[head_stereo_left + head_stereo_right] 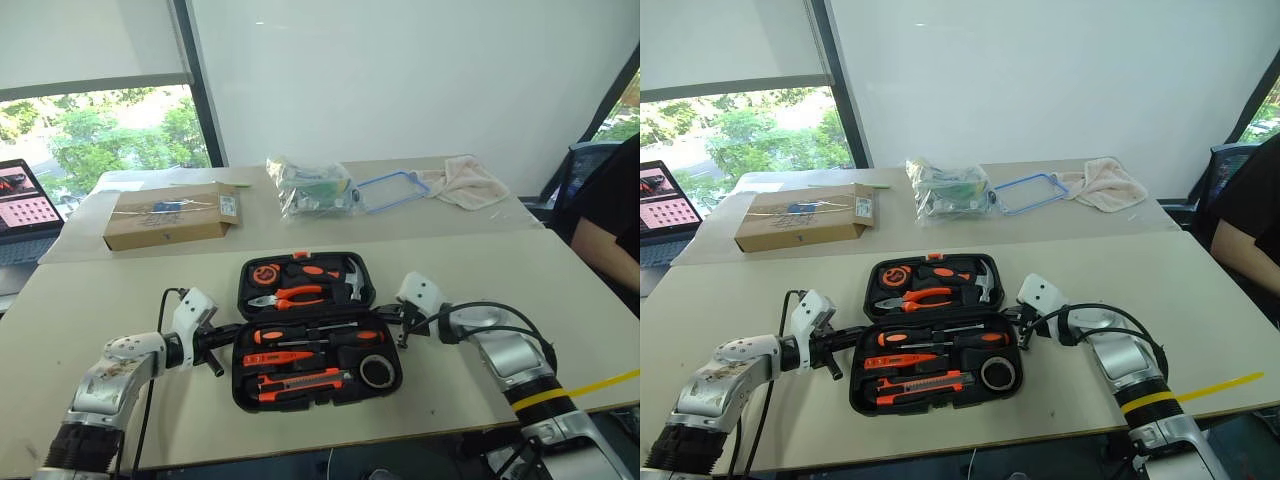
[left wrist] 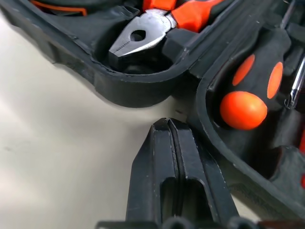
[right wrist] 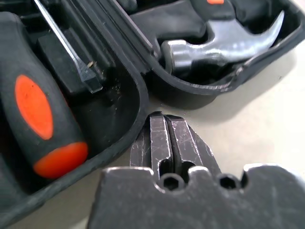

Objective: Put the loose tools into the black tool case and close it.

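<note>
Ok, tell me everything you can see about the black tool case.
The black tool case is a moulded plastic clamshell with rounded corners, lying open and flat on the beige table. Orange-and-black tools fill its recesses. The shut left gripper and shut right gripper sit at the hinge notch on either side.

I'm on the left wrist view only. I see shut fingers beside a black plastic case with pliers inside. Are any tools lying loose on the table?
Observer: None that I can see. The black moulded-plastic tool case lies open flat. Its near half holds two black-and-orange-handled screwdrivers, an orange-black utility knife and a small black tape roll.
Operator: Where is the right arm?
Observer: The right gripper, fingers shut, sits at the case's opposite side, at the hinge notch beside the steel-headed hammer.
Operator: Anything behind the lid?
Observer: A brown cardboard box lies on the far table, well apart from the case.
</note>
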